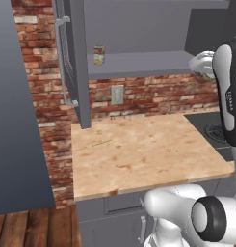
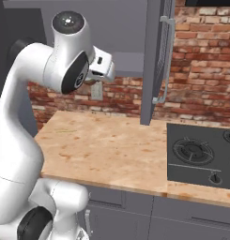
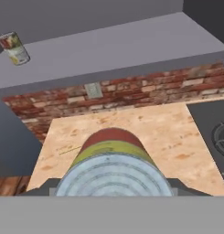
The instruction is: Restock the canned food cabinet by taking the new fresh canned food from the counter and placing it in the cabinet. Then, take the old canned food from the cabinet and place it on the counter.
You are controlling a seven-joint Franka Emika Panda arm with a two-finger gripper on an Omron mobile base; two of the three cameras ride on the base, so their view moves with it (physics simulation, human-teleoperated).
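The new fresh canned food [image 3: 111, 155], a squat can with a red label and a pale lid, lies in my gripper [image 3: 113, 187], lid towards the camera. The gripper is shut on it, high above the counter [image 3: 131, 123] and in front of the open cabinet's shelf [image 3: 131, 45]. The old canned food [image 3: 13, 48], a slimmer yellow-and-white can, stands upright at the shelf's far left [image 1: 98, 55]. The cabinet door [image 1: 76, 62] hangs open to the left of the shelf, and the right base view has the other door [image 2: 156, 61].
A black stove top [image 2: 201, 152] is set into the counter at the right. A wall socket [image 1: 117, 94] sits on the brick wall under the shelf. The wood-grain counter [image 1: 138, 149] bears nothing. A dark panel [image 1: 13, 120] stands at far left.
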